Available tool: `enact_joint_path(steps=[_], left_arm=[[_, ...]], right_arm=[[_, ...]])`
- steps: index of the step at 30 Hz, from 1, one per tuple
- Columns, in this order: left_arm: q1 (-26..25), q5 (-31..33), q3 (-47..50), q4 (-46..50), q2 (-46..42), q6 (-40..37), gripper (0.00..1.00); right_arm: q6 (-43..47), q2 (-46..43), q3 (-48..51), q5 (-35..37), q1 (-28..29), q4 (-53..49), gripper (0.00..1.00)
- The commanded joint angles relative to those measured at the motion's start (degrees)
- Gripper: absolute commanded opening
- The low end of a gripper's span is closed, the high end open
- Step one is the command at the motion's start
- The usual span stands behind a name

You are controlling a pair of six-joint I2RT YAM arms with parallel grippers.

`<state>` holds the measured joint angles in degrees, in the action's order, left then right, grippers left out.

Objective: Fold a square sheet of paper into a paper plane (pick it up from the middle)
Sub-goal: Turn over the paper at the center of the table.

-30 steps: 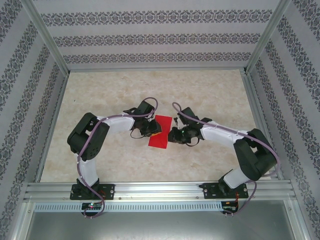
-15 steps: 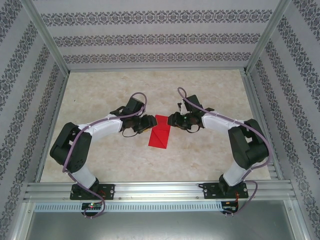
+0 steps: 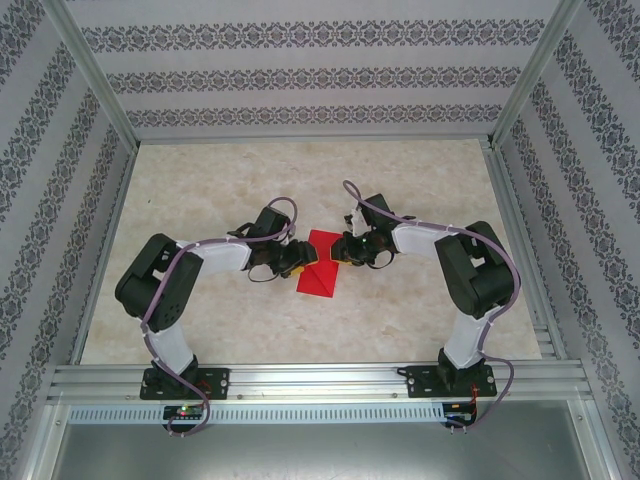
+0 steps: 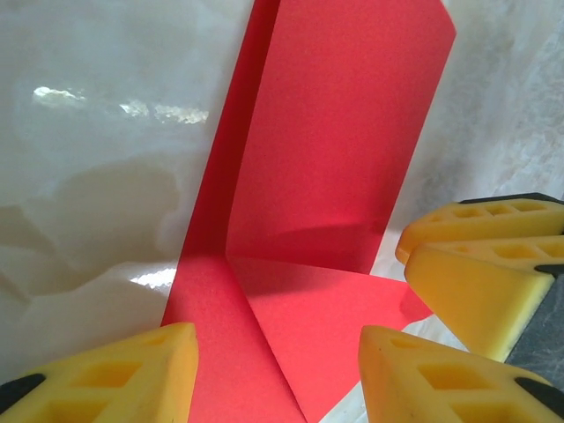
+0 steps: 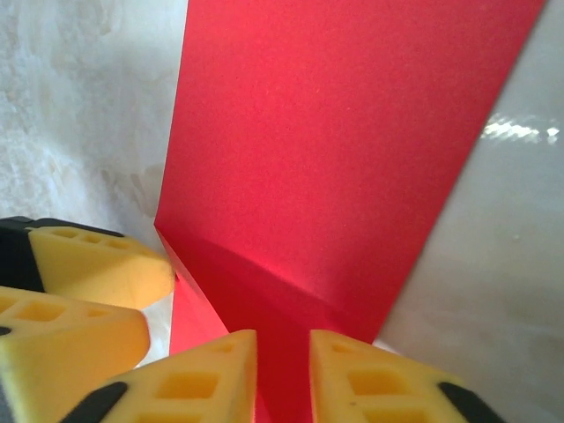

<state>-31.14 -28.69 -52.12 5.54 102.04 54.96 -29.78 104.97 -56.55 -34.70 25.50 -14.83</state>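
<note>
Marble-patterned table [image 3: 200, 190]. At its middle lies the square sheet of paper [image 3: 318, 272], red, flat and partly folded. The left gripper [image 3: 297, 258] straddles a folded corner, fingers spread. The right gripper [image 3: 343, 250] has fingers nearly together, grip unclear. Probably mid corner-fold; next, press that crease flat.

The top external camera was fixed above and behind the arm bases [image 3: 175, 380], looking down and forward over the whole surface [image 3: 420, 190] from well back. Each wrist camera looked along its own jaws at very close range: the left wrist view faced the red paper [image 4: 335, 150] from one side, the right wrist view from the opposite side. All three views shared that paper and the surrounding surface
</note>
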Motion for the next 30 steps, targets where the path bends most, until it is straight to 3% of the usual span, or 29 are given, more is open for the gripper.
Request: enact_joint_path(steps=[1,6,15,19,23,30], left_arm=[[0.57,-2.02,-0.18,-3.79,0.95,0.77,0.51],[0.64,-4.56,-0.11,-7.05,2.44,0.83,0.46],[0.56,-7.91,0.07,-13.03,4.19,0.11,0.29],[0.59,-8.02,-0.03,-14.37,4.24,-1.51,0.17],[0.63,-6.3,-1.57,-11.54,2.9,-5.29,0.12],[0.55,1.35,-9.66,8.36,-4.76,-17.25,0.09]], right_arm=[[1.37,0.9,-1.57,-1.71,0.52,1.1,0.15],[1.22,0.94,-1.27,-0.56,-0.07,0.95,0.06],[0.3,1.17,-1.22,-0.02,-0.61,1.25,0.08],[-1.67,-1.37,-0.29,0.51,-1.64,2.2,0.19],[-4.38,-7.54,1.86,4.18,-3.9,2.73,0.38],[-5.24,-21.96,6.35,16.77,-8.05,-0.08,0.69]])
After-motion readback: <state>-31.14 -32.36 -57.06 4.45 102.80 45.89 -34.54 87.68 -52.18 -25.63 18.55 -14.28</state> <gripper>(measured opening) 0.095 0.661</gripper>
